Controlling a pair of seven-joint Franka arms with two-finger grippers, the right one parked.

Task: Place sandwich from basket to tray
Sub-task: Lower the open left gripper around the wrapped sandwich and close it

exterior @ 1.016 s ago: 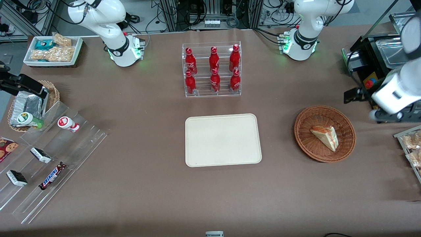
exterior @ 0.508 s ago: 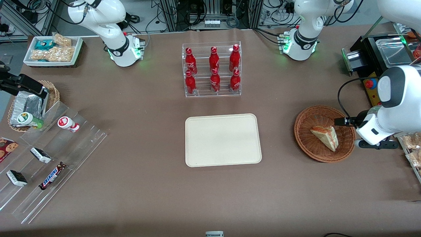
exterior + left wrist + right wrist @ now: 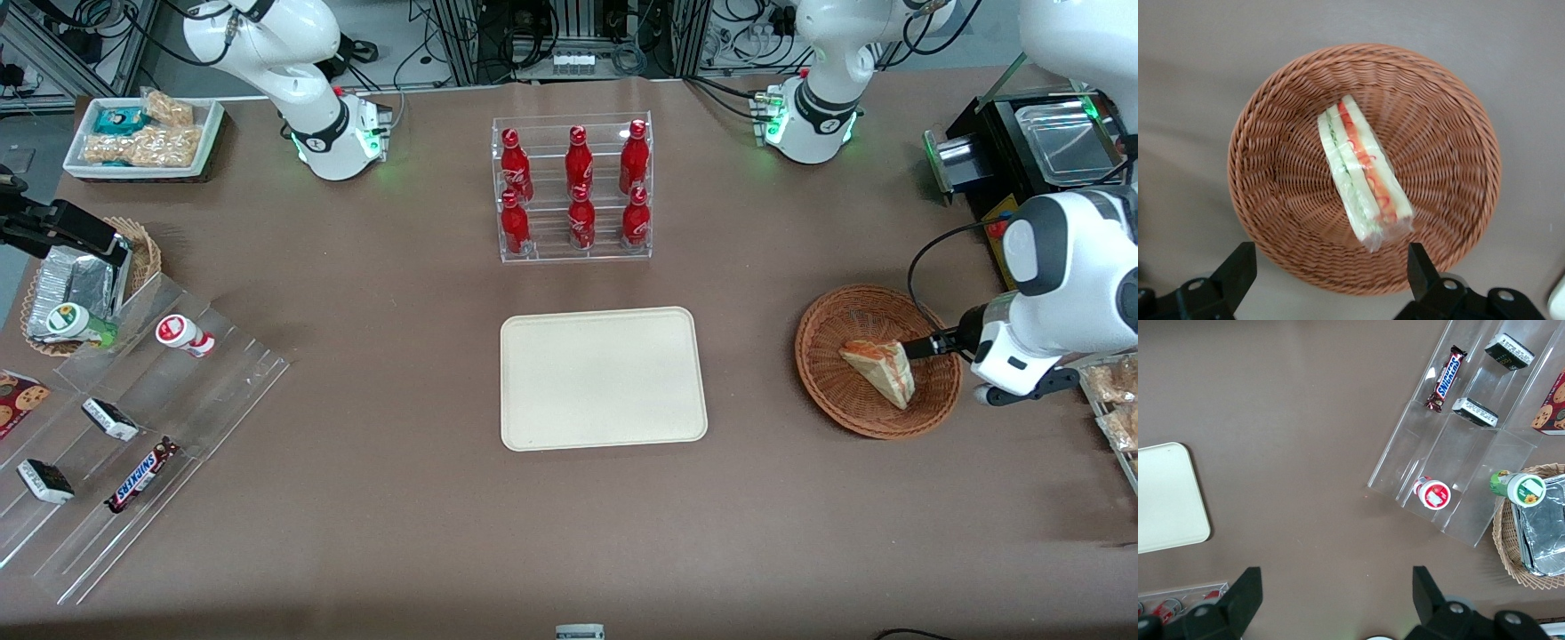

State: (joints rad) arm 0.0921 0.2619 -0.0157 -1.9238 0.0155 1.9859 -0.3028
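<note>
Left wrist view: the gripper (image 3: 1328,267) hangs above the basket (image 3: 1271,133) with its jaws spread wide and nothing between them; the two dark fingertips (image 3: 1238,267) stand over the basket's rim, one on each side of the sandwich's lower end. The sandwich (image 3: 1361,175) lies in the middle of the woven bowl, a wrapped wedge with its cut edge up, showing a red-orange layer beside a green one between pale bread. It is below the jaws and untouched.

In the front view the gripper (image 3: 925,345) sits at the working arm's end of the table, over the basket's (image 3: 836,400) edge and just beside the sandwich (image 3: 880,369), which rests inside the wicker bowl with its point toward the camera. The cream tray (image 3: 604,379) lies bare at the middle of the table, well apart from the basket, with open brown tabletop between them. Farther from the camera than the tray stands a clear rack of six red cola bottles (image 3: 574,190). Close by the basket, at the table's edge, sits a tray of crumbly snack packs (image 3: 1116,396). Toward the parked arm's end are a clear stepped rack (image 3: 133,436) with a Snickers bar (image 3: 140,476), a small wicker basket with a foil packet (image 3: 76,280), and a white tray of snacks (image 3: 142,135).
</note>
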